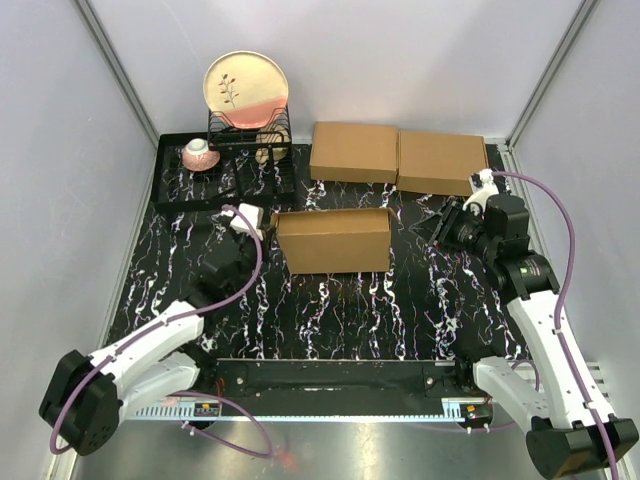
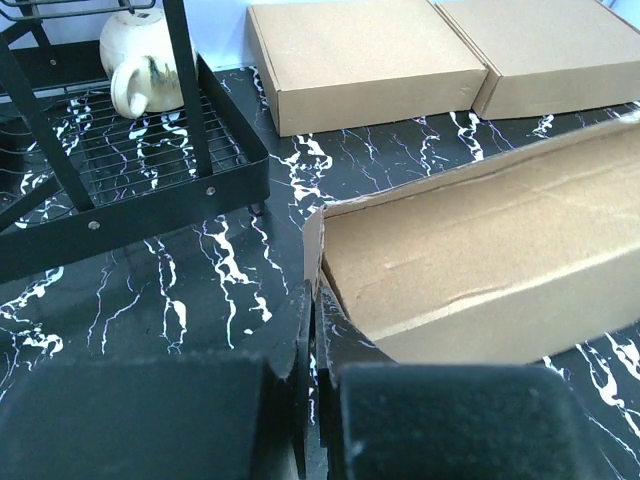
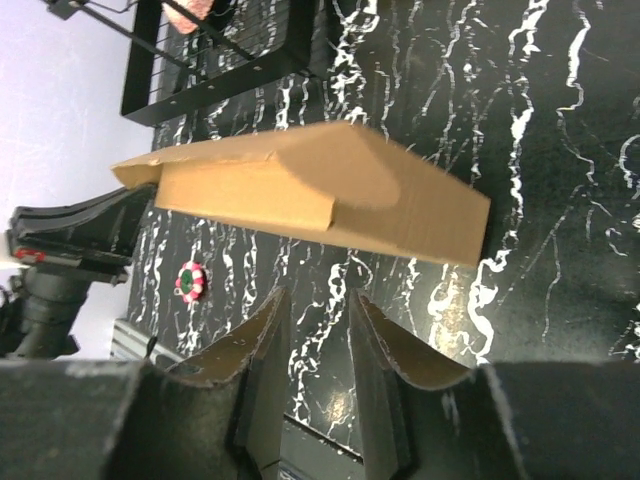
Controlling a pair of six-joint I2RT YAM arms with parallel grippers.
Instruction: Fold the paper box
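You have a black tray (image 1: pixel 172 188), upper left, holding a wire rack (image 1: pixel 250 135) with a round plate (image 1: pixel 247 88) on edge, and a pink bowl (image 1: pixel 199 153).
Paper box (image 1: pixel 333 240), frame centre, held up above the marbled table (image 1: pixel 340 320): plain brown corrugated card, shallow, rectangular.
Left tool (image 2: pixel 308 300): jaws closed on the card at the box's left end, holding it.
Right tool (image 3: pixel 318 295): partly parted, empty, apart from the box.

No legible text or labels anywhere.

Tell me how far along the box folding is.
Not done yet: the box is held up, still open. In hand: the shut left claw holds its left end, while the open right claw hangs clear, holding nothing. Left: the box still has to be folded shut.
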